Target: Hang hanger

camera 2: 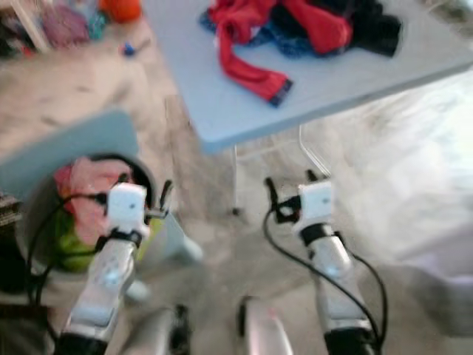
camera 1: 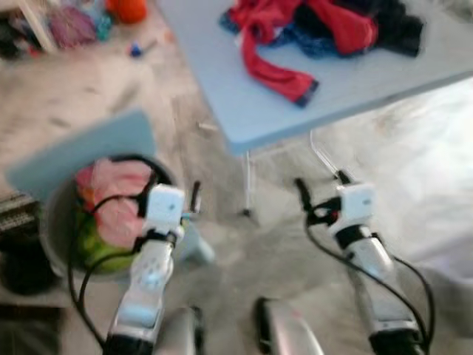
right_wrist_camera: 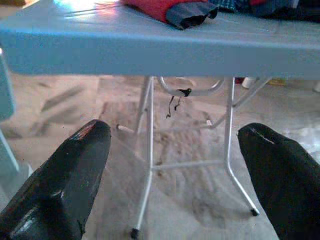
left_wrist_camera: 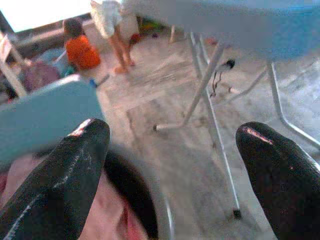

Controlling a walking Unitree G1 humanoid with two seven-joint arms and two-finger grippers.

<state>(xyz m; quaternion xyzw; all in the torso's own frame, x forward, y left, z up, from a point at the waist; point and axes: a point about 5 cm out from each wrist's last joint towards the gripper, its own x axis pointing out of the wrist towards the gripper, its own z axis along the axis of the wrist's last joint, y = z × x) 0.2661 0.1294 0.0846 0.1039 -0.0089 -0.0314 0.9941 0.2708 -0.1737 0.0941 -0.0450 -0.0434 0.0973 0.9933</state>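
My left gripper (camera 1: 174, 194) is held out low at the left, open, with nothing between its black fingers (left_wrist_camera: 65, 175). It hovers beside a round basket (camera 1: 53, 222) holding pink and green clothes (camera 1: 118, 203). My right gripper (camera 1: 321, 185) is also open and empty, out over the floor below the near edge of a light blue folding table (camera 1: 244, 96). On that table lies a heap of red, blue and black clothes (camera 1: 318, 29), with a red sleeve (camera 1: 270, 70) trailing toward the edge. The head views are blurred.
A light blue chair holds the basket. The table's thin metal legs (right_wrist_camera: 150, 165) stand ahead of both grippers. Toys and clutter (camera 1: 74, 22) lie on the floor far left. A crouched person in orange (left_wrist_camera: 80, 50) and another person's legs (left_wrist_camera: 117, 35) are beyond.
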